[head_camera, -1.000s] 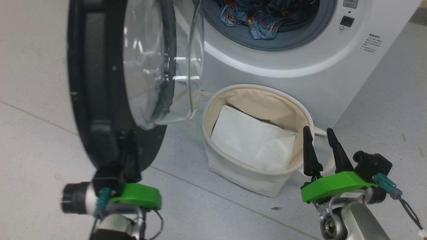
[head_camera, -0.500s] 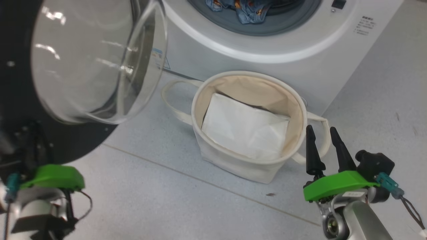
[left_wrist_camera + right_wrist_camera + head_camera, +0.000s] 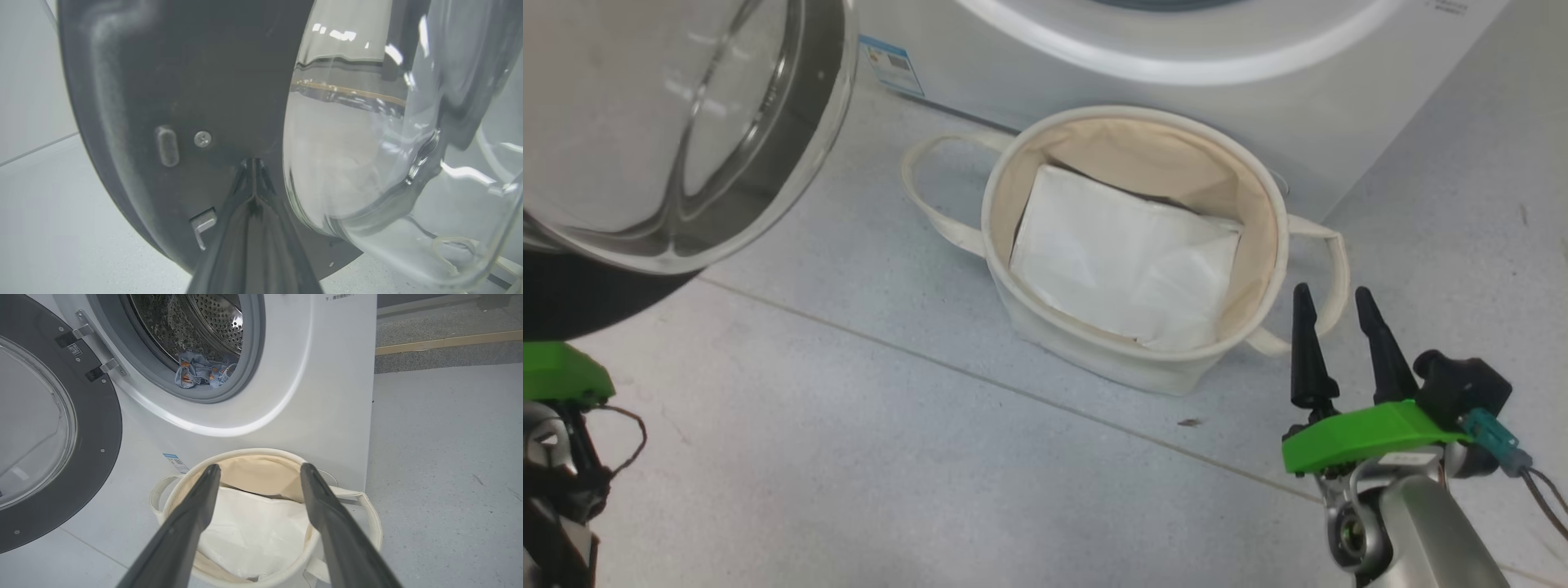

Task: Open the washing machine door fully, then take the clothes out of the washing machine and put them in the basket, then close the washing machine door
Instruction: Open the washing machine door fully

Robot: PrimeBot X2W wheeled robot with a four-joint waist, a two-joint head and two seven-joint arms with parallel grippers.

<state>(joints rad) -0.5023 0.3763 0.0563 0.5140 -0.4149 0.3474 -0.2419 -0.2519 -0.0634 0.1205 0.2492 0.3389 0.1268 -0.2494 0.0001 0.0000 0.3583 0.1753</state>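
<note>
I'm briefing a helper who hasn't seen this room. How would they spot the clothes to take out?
Find the white washing machine with its round door swung open. Inside its steel drum, at the bottom near the grey gasket, lie the clothes. They are crumpled blue fabric with orange prints, unlike the plain white sheet in the basket.

Left claw (image 3: 252, 162) pinched tight, fingers pressed together. Right claw (image 3: 1331, 296) sits low, fingers parted, pointing up, silver wrist below.
</note>
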